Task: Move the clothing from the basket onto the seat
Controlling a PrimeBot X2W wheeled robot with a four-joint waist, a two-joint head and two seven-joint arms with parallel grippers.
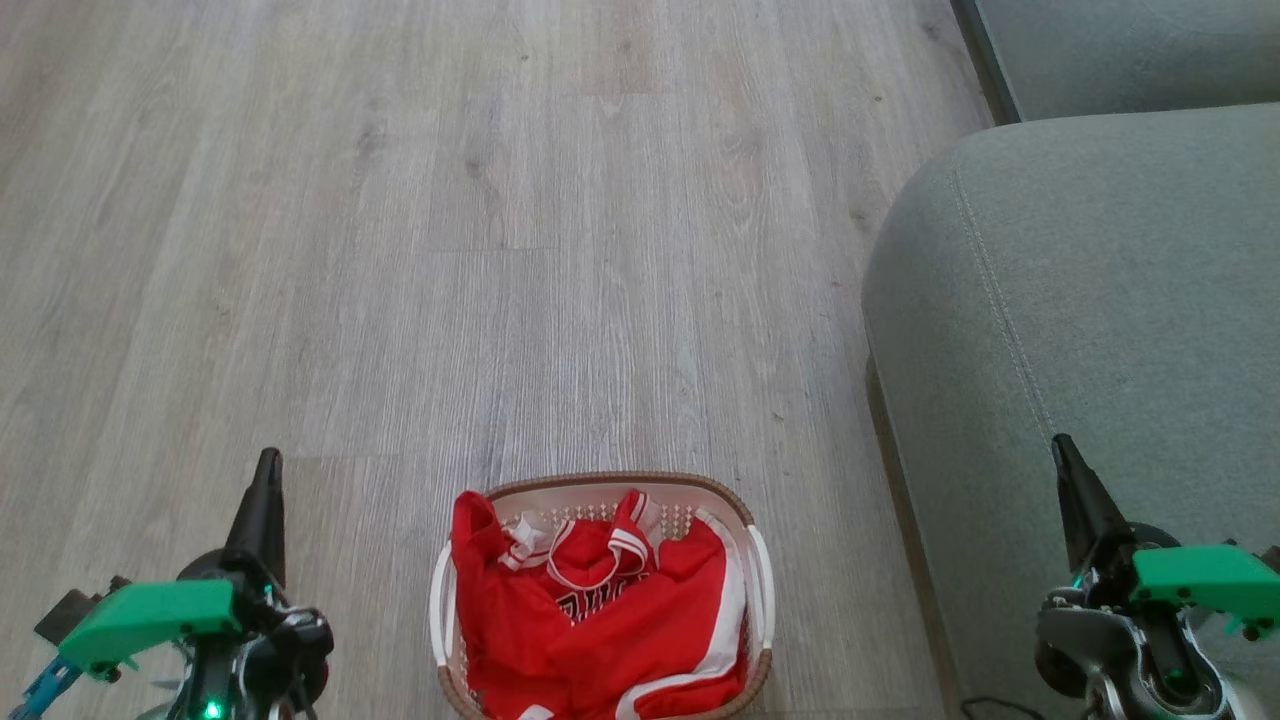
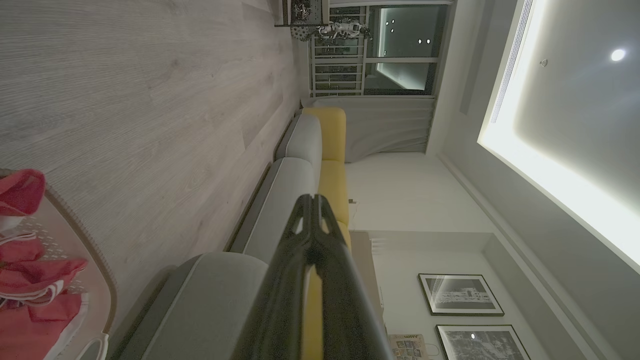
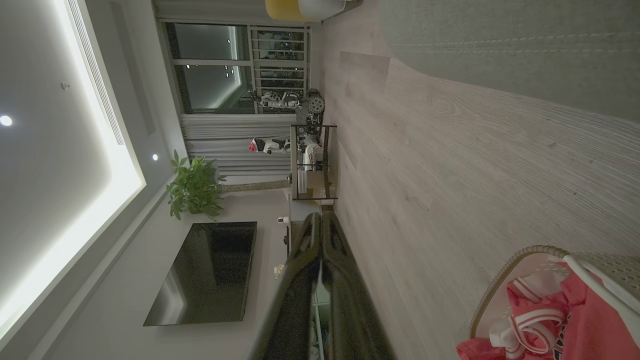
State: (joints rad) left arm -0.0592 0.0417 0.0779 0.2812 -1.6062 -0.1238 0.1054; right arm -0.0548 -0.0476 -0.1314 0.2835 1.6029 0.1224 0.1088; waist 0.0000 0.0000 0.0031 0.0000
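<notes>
One basket [image 1: 620, 478], two red garments [image 1: 600, 620], one sofa [image 1: 1100, 300], two grippers [image 1: 268, 458] [image 1: 1059, 442].

Wide open over bare wood floor [image 1: 500, 250] on the far side and left of the basket [image 1: 437, 600]: free passage there. Open at the basket's top, heaped with red clothing [image 1: 600, 640] up to the rim, white handles [image 1: 765, 585] standing at either side. Walled off on the right by the seat [image 1: 1080, 300], rounded edge near the basket, narrow strip of floor between. Left hand [image 1: 268, 458], fingers together, over floor left of the basket, apart from it; right hand [image 1: 1060, 442], fingers together, over the seat's near part.
</notes>
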